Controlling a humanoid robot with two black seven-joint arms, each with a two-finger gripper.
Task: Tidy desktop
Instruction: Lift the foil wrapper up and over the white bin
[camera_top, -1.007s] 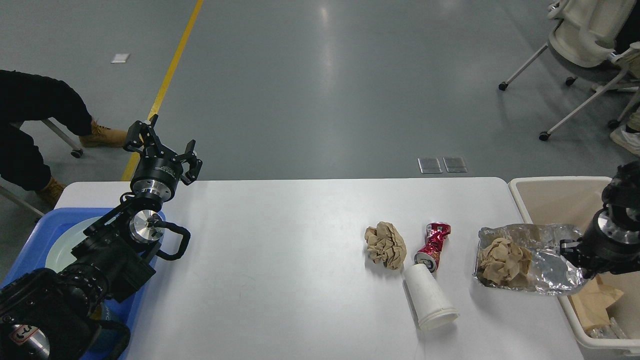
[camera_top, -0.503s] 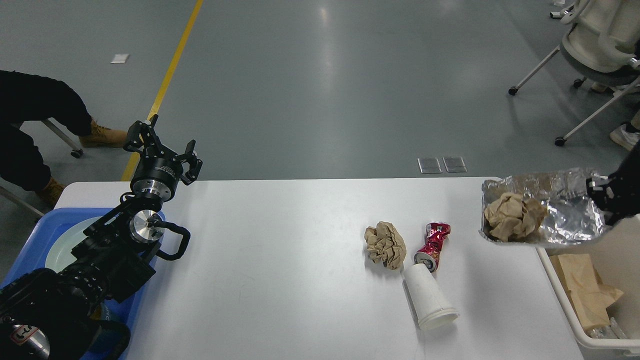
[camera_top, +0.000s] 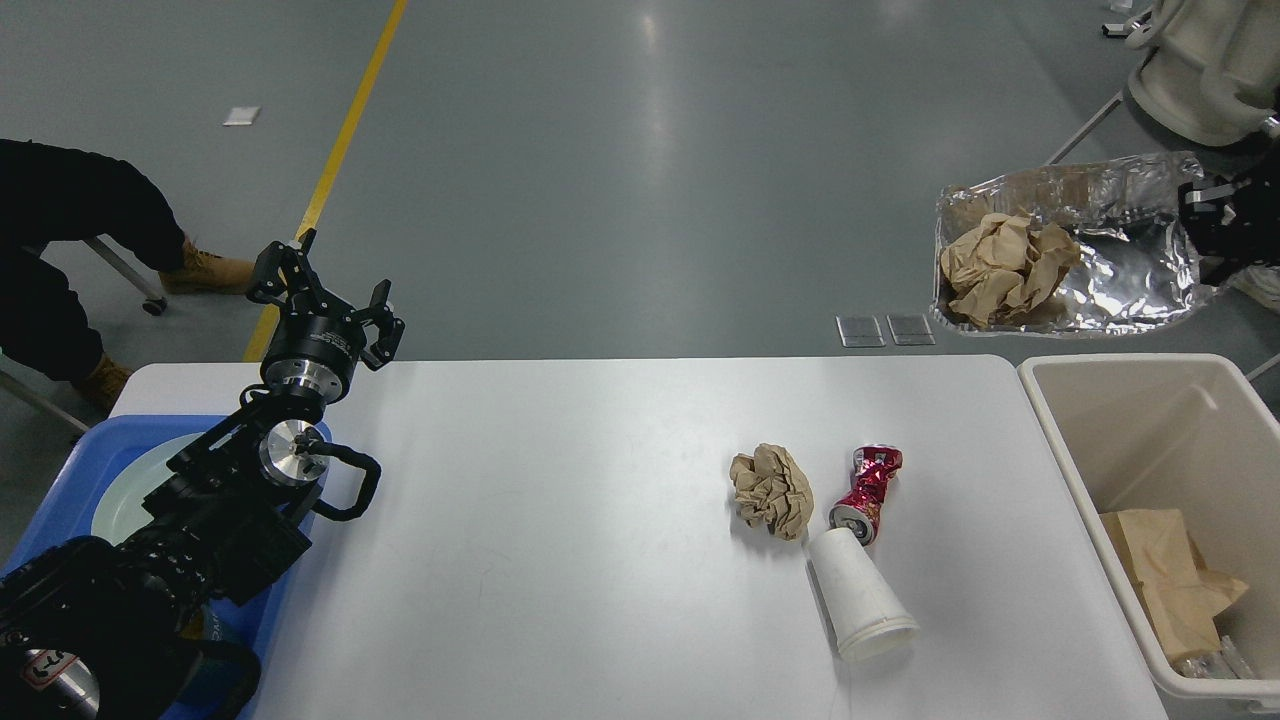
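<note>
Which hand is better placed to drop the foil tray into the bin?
Right. The right hand already holds the foil tray up just beyond the beige bin. The left hand hangs open at the desktop's far left end.

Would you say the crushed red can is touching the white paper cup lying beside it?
Touching. In the head view the crushed red can has its lower end against the closed base of the white paper cup, with no strip of the desktop visible between them.
</note>
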